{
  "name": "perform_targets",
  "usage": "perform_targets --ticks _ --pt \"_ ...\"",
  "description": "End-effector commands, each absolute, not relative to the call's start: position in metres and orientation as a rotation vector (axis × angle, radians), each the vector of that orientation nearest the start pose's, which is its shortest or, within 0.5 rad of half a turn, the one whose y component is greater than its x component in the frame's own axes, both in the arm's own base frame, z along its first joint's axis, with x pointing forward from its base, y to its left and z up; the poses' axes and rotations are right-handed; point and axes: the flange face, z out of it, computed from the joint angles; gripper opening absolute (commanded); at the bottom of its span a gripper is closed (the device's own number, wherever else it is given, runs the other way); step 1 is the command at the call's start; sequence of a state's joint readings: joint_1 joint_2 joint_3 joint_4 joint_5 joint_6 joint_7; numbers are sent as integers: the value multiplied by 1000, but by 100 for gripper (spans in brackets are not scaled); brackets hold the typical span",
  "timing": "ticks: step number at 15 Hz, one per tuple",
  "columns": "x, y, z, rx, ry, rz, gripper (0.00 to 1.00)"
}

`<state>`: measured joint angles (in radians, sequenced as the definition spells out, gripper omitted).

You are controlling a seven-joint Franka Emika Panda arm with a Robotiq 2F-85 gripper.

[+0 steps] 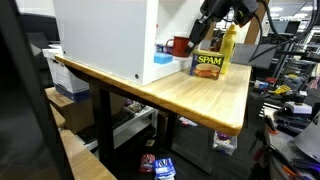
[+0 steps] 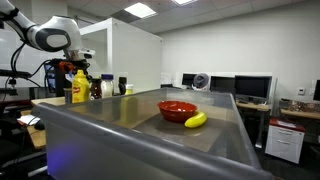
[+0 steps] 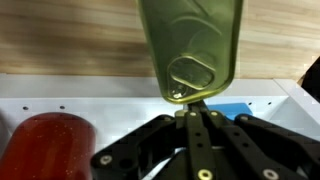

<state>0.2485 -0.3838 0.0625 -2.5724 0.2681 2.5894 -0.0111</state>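
Note:
My gripper point(image 3: 185, 103) is shut, its two fingers pressed together with nothing seen between them. Its tips sit right at the edge of a Spam can, which fills the top of the wrist view. In both exterior views the gripper point(image 1: 205, 35) point(image 2: 75, 62) hangs at the far end of the wooden table, just by the mustard bottle point(image 1: 228, 42) point(image 2: 79, 87). The Spam can point(image 1: 207, 65) stands in front of the bottle. A red mug point(image 1: 180, 45) point(image 3: 45, 145) is beside it.
A big white box point(image 1: 100, 35) stands on the wooden table point(image 1: 190, 100), with a blue-and-white item point(image 1: 163, 58) at its foot. A red bowl point(image 2: 177, 109) and a banana point(image 2: 196, 120) lie further along. Desks and monitors stand around the room.

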Motion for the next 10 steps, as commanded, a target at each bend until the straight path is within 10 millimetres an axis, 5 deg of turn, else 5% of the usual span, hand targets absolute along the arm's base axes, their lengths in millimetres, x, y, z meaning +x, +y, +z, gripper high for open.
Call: perform_targets --ticks 1,10 --pt "411 140 443 -2875 -148 -399 0" --pt "399 149 442 -2873 -107 -159 0"
